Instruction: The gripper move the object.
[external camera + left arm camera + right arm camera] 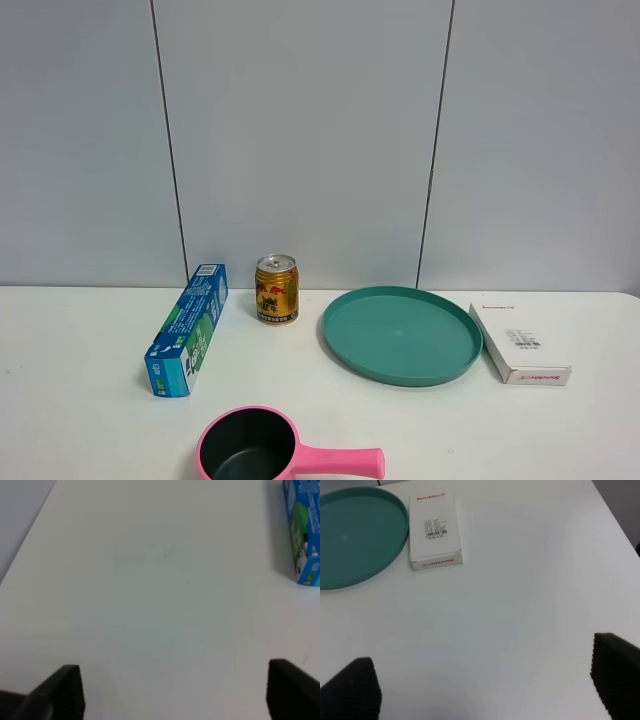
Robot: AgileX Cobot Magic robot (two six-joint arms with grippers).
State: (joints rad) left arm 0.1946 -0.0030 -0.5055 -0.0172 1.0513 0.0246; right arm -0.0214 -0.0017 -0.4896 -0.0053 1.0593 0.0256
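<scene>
The blue and green toothpaste box (pixel 188 329) lies flat on the white table, left of the can, its long side running front to back. Its end also shows in the left wrist view (pixel 303 535). My left gripper (pixel 175 692) is open and empty over bare table, well apart from the box. My right gripper (pixel 485 680) is open and empty over bare table, apart from the white box. Neither gripper nor arm shows in the exterior high view.
A gold and red can (pixel 277 289) stands right of the toothpaste box. A teal round tray (pixel 400 335) lies at centre right, also in the right wrist view (pixel 350 535). A small white box (pixel 519 343) (pixel 434 530) lies right of it. A pink saucepan (pixel 262 450) sits at the front edge.
</scene>
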